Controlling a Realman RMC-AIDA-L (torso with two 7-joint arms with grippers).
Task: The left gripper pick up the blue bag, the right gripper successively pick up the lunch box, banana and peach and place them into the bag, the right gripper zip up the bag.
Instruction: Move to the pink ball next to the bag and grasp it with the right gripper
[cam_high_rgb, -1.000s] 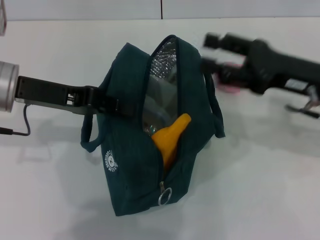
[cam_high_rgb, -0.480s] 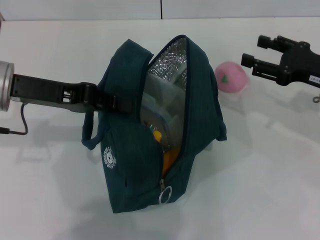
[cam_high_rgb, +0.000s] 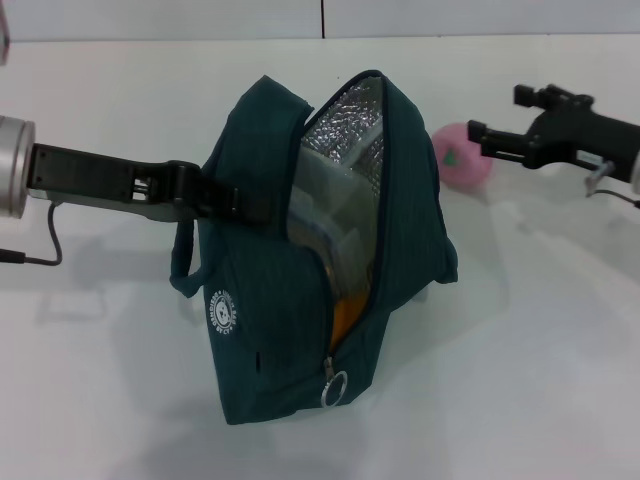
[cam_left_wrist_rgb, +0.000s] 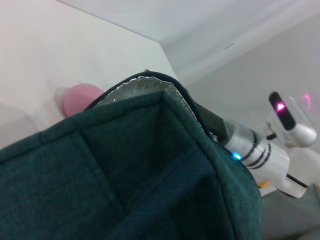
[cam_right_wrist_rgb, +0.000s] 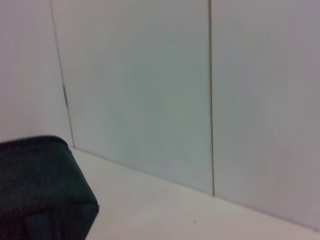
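**Peach alone on the counter, right gripper poised just beside it**

Peach is the one item not yet packed, so take the scene from the biggest thing down. The white counter (cam_high_rgb: 520, 380) carries everything. Standing upright in the middle of it is the blue bag (cam_high_rgb: 270, 330), its mouth gaping towards the robot's right and its silver lining showing. The left gripper (cam_high_rgb: 215, 200) comes in level from the robot's left and is clenched on the bag's near upper edge, propping the opening wide.

Inside the bag, the clear lunch box (cam_high_rgb: 330, 215) sits high against the lining, and below it a sliver of the yellow-orange banana (cam_high_rgb: 343, 315) shows at the bottom of the opening. The zipper pull ring (cam_high_rgb: 333, 388) hangs low on the front seam, the zip undone.

Now the key relation. The peach (cam_high_rgb: 462, 157) rests on the counter to the right of the bag, close to its far side but not touching it. The right gripper (cam_high_rgb: 497, 122) reaches in level from the robot's right, its jaws spread and holding nothing, fingertips pointing at the peach, which sits just beyond and slightly below them. The right arm is plainly the nearer one, with the left busy holding the bag. To my eye the coming move calls for a short reach onward and down to bracket the fruit.
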